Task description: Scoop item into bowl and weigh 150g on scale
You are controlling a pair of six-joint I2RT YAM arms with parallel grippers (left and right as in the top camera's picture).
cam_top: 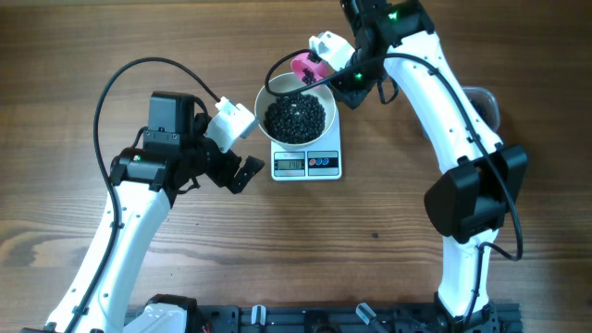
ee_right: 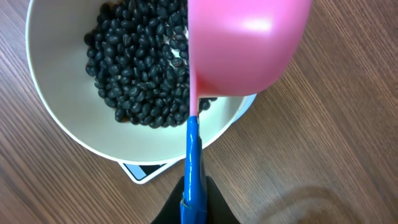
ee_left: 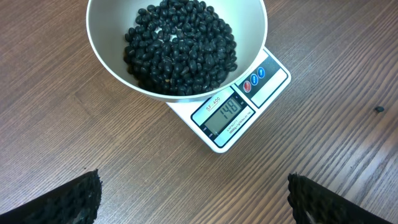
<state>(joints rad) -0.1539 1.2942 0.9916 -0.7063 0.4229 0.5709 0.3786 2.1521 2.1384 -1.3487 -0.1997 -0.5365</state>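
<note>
heap of small black beans [cam_top: 296, 117] filling round white bowl [cam_top: 263, 104], bowl upright on flat white scale [cam_top: 307, 165], display lit

The wooden table [cam_top: 370, 259] bears the scale [cam_top: 307, 165] (white, flat).

pink scoop [ee_right: 249, 43] over white bowl [ee_right: 56, 115], black beans [ee_right: 137, 68] inside

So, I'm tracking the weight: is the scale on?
On. The scale shows digits on its display, seemingly 148, with the bowl of beans on it.
</note>
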